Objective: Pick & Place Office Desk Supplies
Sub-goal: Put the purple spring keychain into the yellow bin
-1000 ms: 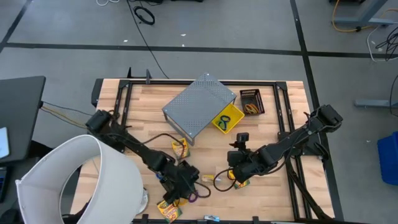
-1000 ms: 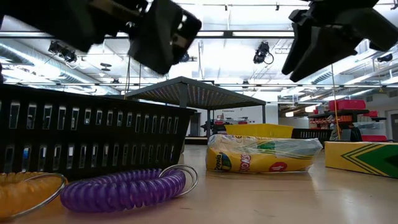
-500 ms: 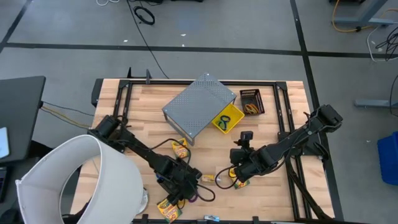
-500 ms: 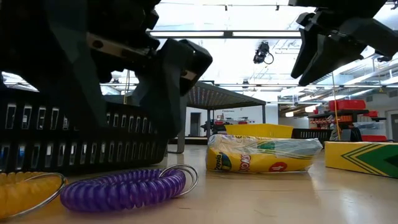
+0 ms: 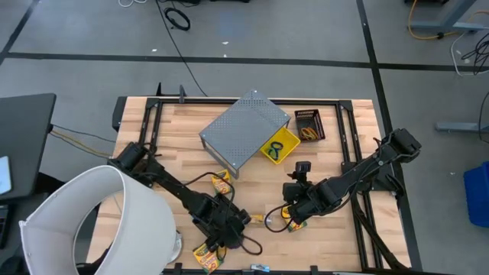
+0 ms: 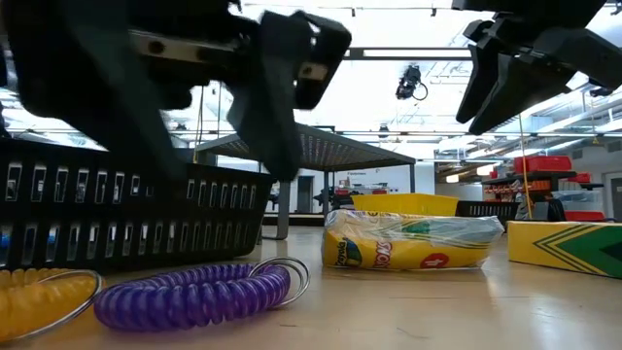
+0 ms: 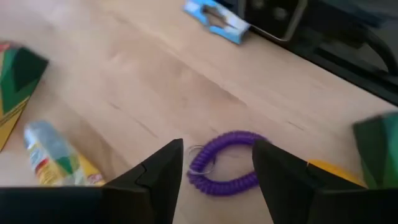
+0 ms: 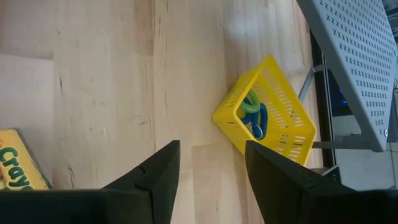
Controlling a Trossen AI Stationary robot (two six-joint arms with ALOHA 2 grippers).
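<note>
Purple coil loop (image 7: 228, 163) lies on the wooden table (image 7: 155, 81), directly under my left gripper (image 7: 216, 163), whose fingers stand apart and empty astride it. I want to come straight down, keeping one finger on each side of the coil, before closing. My right gripper (image 8: 211, 163) waits spread and empty near the yellow basket (image 8: 273, 118), beside a crayon box (image 8: 15, 165).

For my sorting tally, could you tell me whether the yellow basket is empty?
Not empty: the yellow basket holds a green coil and a blue coil.
</note>
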